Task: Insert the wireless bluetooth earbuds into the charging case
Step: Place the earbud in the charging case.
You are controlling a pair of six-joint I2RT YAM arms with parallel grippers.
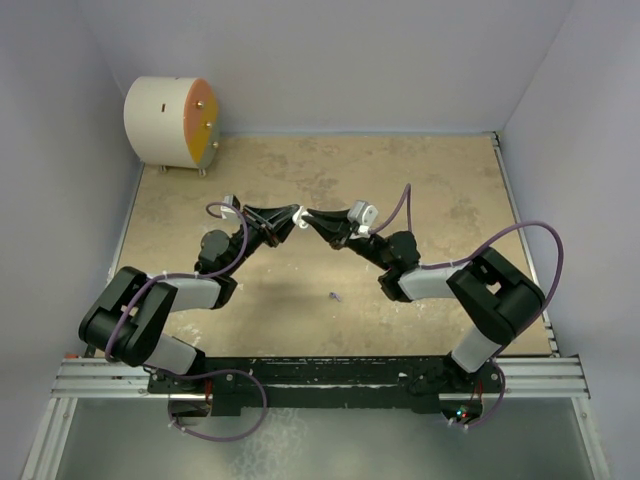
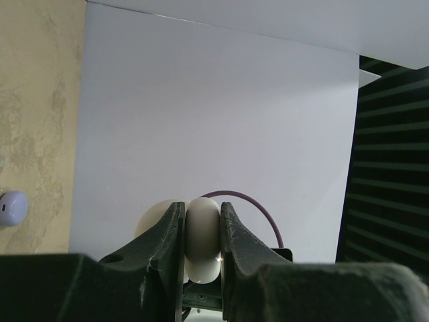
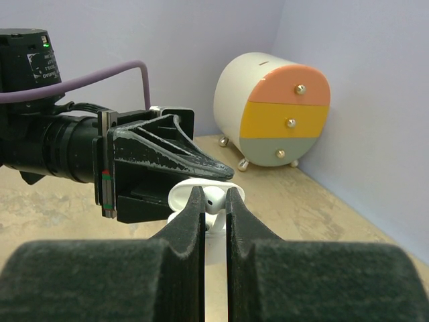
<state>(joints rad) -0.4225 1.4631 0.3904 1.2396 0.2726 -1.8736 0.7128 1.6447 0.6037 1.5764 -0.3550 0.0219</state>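
Top external view: the two arms meet above the middle of the table (image 1: 420, 180), tips facing each other. The left gripper (image 1: 293, 218) and right gripper (image 1: 311, 217) stand nearly tip to tip, with a small white item between them.

Left gripper: jaws closed narrow on the white charging case (image 2: 202, 238). In the left wrist view the rounded body of the case is clamped between both fingers and is clear of the table.

Right gripper: jaws drawn close together. In the right wrist view a white earbud (image 3: 214, 201) sits pinched between the fingertips. It is right at the case, which the left gripper holds just behind it. Whether the bud is touching the case I cannot tell.

Lilac earbud (image 1: 335, 296): lies alone on the table, nearer the arm bases than the grippers and well apart from them.

Other items: a round drawer cabinet (image 3: 271, 111) stands in the far left corner of the table on small feet. It has a cream body and three drawer fronts, coral over yellow over grey-green, each with a brass knob.

Markings: a white printed label (image 3: 30, 64) sits on the black housing of the left arm. Its text is too small and blurred to read. A green light (image 3: 45, 45) glows at the upper edge of that housing. A purple cable (image 3: 87, 77) runs along the arm above the wrist.
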